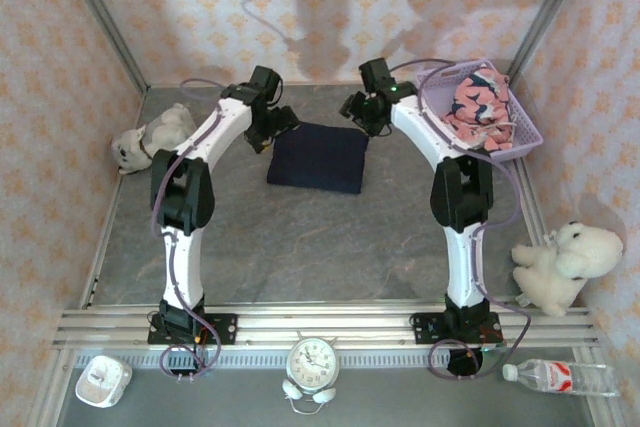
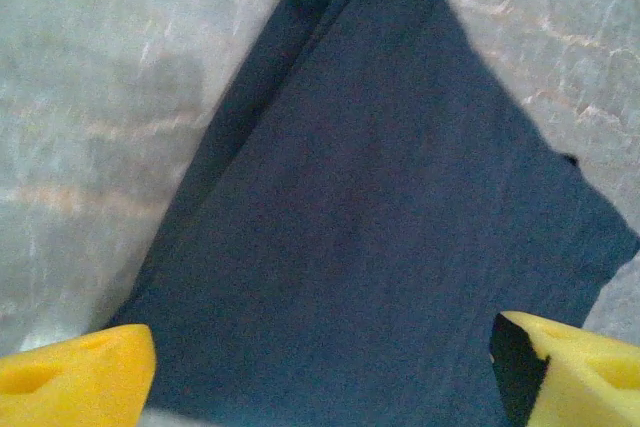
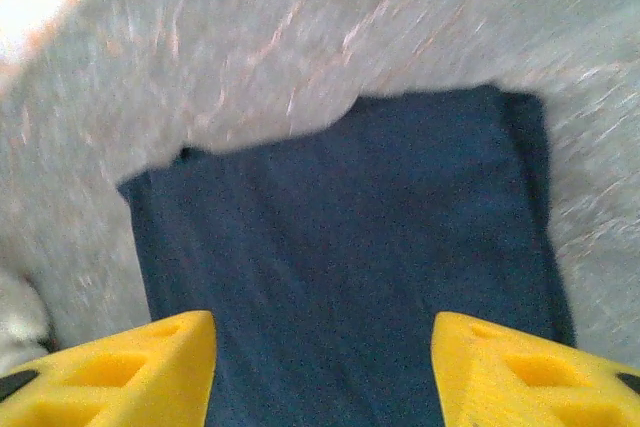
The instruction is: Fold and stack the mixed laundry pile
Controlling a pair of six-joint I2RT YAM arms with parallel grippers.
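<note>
The dark navy garment (image 1: pixel 318 157) lies folded into a flat rectangle on the grey table, far centre. My left gripper (image 1: pixel 275 129) hovers at its far left corner and my right gripper (image 1: pixel 360 112) at its far right corner. In the left wrist view the navy cloth (image 2: pixel 380 247) spreads below my left gripper (image 2: pixel 330 377), whose yellow fingertips (image 2: pixel 80 377) stand wide apart with nothing between them. My right gripper (image 3: pixel 325 367) is also open above the navy cloth (image 3: pixel 340 247). The salmon-pink printed garment (image 1: pixel 478 105) lies crumpled in the basket.
The lavender lattice basket (image 1: pixel 525 142) stands at the far right. A grey-white plush toy (image 1: pixel 150 137) lies at the far left and a white plush toy (image 1: pixel 560 262) at the right edge. An alarm clock (image 1: pixel 313 359) and a water bottle (image 1: pixel 560 377) sit past the near rail.
</note>
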